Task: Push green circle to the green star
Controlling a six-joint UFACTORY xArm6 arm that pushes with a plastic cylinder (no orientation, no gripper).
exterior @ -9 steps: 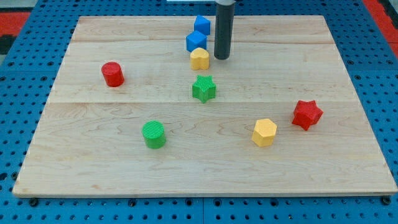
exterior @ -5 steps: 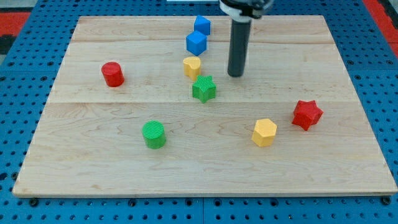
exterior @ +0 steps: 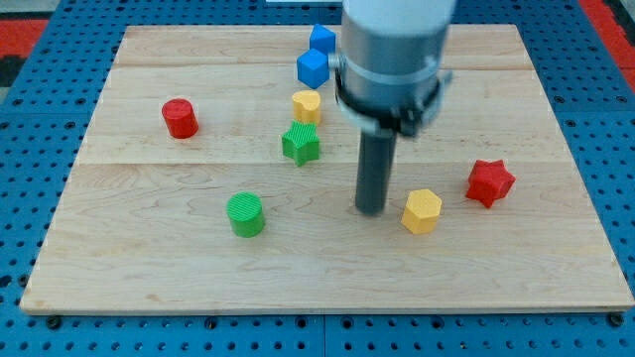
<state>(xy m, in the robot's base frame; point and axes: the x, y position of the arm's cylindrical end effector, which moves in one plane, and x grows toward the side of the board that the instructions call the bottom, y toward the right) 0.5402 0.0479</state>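
Observation:
The green circle point(exterior: 245, 214) is a ribbed cylinder on the lower left part of the wooden board point(exterior: 149, 258). The green star point(exterior: 301, 144) stands near the middle, up and to the right of the circle. My tip point(exterior: 371, 209) rests on the board to the right of the green circle and below-right of the green star, touching neither. It is just left of a yellow hexagon point(exterior: 422, 210).
A yellow block point(exterior: 307, 105) sits just above the green star, with a blue cube and a blue triangular block above it. A red cylinder point(exterior: 180, 118) is at the left and a red star point(exterior: 489, 182) at the right. Blue pegboard surrounds the board.
My tip has moved from beside the yellow block near the top down to beside the yellow hexagon. The yellow block and the green star have shifted left.

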